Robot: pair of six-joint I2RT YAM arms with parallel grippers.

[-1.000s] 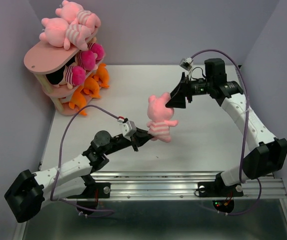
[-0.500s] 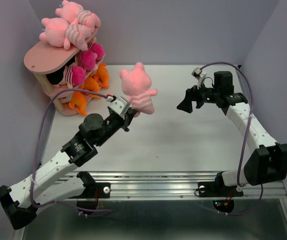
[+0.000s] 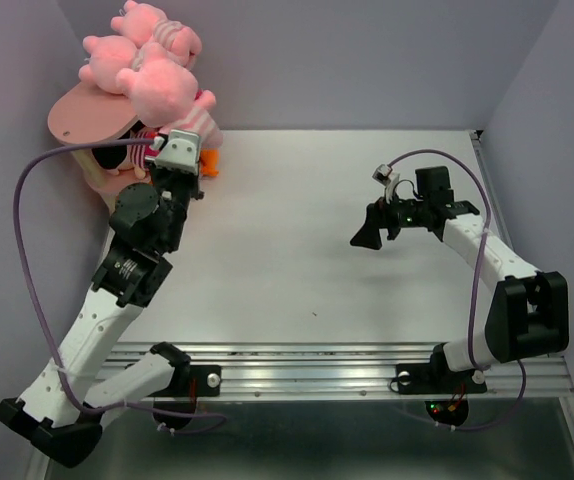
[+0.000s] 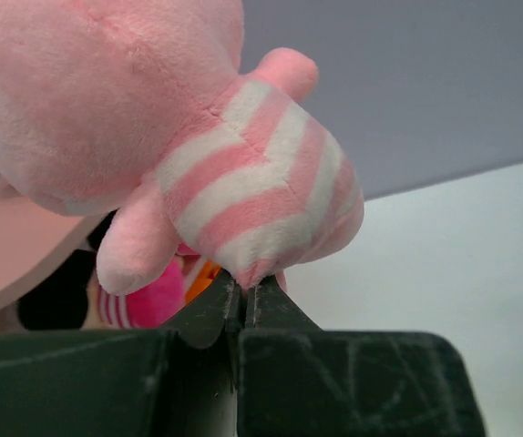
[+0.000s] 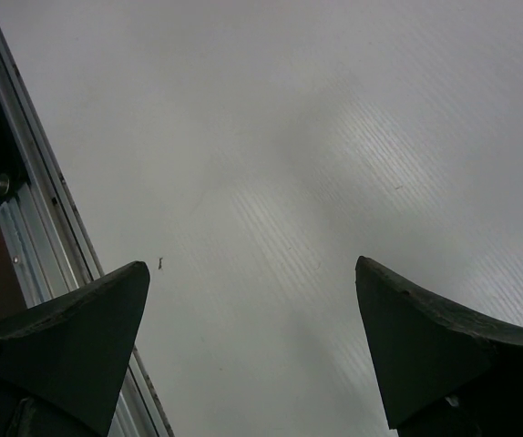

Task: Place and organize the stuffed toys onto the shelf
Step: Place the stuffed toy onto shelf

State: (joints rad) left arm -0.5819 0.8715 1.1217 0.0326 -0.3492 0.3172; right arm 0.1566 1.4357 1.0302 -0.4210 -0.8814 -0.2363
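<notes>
Above the left pincer (image 4: 243, 296), clenched on its hem, the pale pink striped plush animal (image 4: 234, 173) needs settling squarely onto the pink oval-board shelf (image 4: 11, 253) leftward; the right pincer (image 5: 251, 266) gapes.

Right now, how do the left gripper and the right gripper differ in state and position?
The left gripper is shut on a pink striped toy; the right gripper is open and holds nothing. The left gripper is raised beside the shelf; the right gripper is over the white table, far from the shelf. Both are the same dark colour.
</notes>
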